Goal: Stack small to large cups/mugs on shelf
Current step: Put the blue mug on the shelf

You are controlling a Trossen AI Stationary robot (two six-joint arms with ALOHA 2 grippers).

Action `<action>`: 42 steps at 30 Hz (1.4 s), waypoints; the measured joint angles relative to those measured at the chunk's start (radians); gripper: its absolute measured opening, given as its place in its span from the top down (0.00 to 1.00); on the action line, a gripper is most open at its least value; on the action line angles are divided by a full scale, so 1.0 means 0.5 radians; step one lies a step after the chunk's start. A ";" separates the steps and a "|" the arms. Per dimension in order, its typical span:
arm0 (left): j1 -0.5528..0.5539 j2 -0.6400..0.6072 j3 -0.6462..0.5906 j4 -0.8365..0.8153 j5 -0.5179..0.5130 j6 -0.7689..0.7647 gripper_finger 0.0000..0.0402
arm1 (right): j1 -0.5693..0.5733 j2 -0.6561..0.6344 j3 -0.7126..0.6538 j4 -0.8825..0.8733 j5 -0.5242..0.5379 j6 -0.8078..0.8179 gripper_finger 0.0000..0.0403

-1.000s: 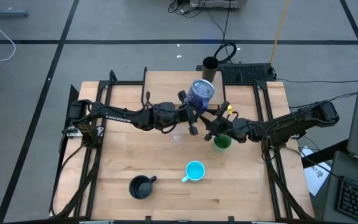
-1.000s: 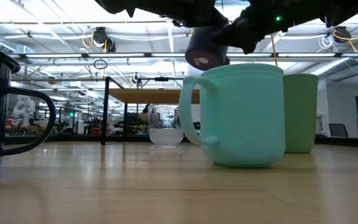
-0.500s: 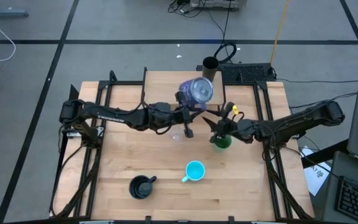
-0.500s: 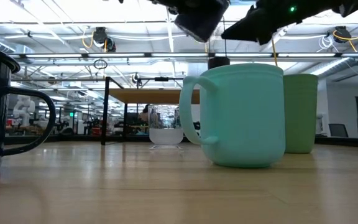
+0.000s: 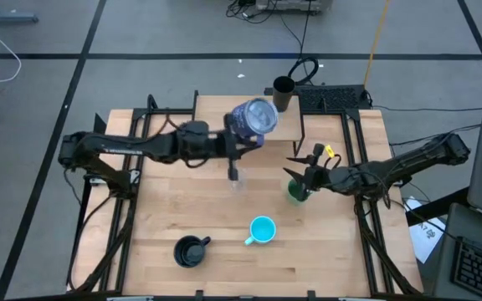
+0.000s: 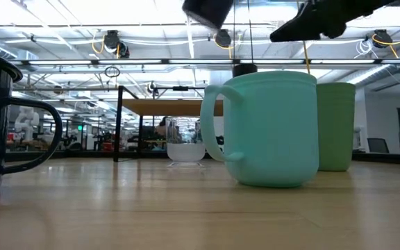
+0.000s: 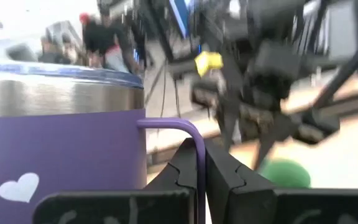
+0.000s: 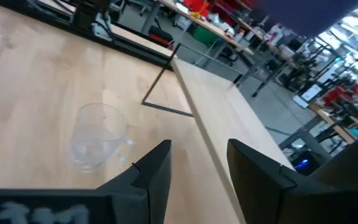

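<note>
The blue-purple mug with a silvery top (image 5: 253, 118) hangs in the air over the table's far middle, with my left gripper (image 5: 239, 144) (image 7: 201, 152) shut on it. My right gripper (image 5: 306, 170) (image 8: 197, 167) stands open just above the green cup (image 5: 298, 192), with nothing between its fingers. The clear glass (image 5: 239, 181) (image 8: 97, 140) stands on the table below the left gripper. The cyan mug (image 5: 262, 228) and the dark handled mug (image 5: 190, 251) stand nearer the front. The black tumbler (image 5: 283, 90) stands at the far edge. In the right wrist view the shelf (image 8: 229, 118) stands on thin black legs. My left gripper pinches the mug's thin purple handle (image 7: 199, 132) between its two fingers (image 7: 180, 171). The fingers come in level from the table's left side. The mug sits beside them, its silvery top (image 7: 55, 93) up, lifted clear of the table.
Black frame rails run along the table's left (image 5: 132, 167) and right (image 5: 362, 209) sides. In the low view the cyan mug (image 6: 266, 128) stands in front of the green cup (image 6: 335, 125), and the shelf (image 6: 165, 107) shows behind the clear glass (image 6: 185, 142).
My left gripper has gone up and toward the table's left edge with the blue-purple mug, which has risen almost out of the top of the low view. My right gripper has drawn back toward the table's right edge, away from the mug.
</note>
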 joint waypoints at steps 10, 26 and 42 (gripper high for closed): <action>0.461 -0.228 0.004 0.193 0.809 -0.233 0.98 | 0.184 -0.193 -0.002 -0.189 0.000 0.147 0.63; 0.816 0.182 0.001 0.852 1.228 -0.744 0.98 | 0.305 -0.494 -0.002 -0.452 0.000 0.186 0.63; 0.837 0.290 -0.117 0.947 0.951 -0.833 0.98 | 0.305 -0.579 -0.002 -0.653 -0.001 0.323 0.63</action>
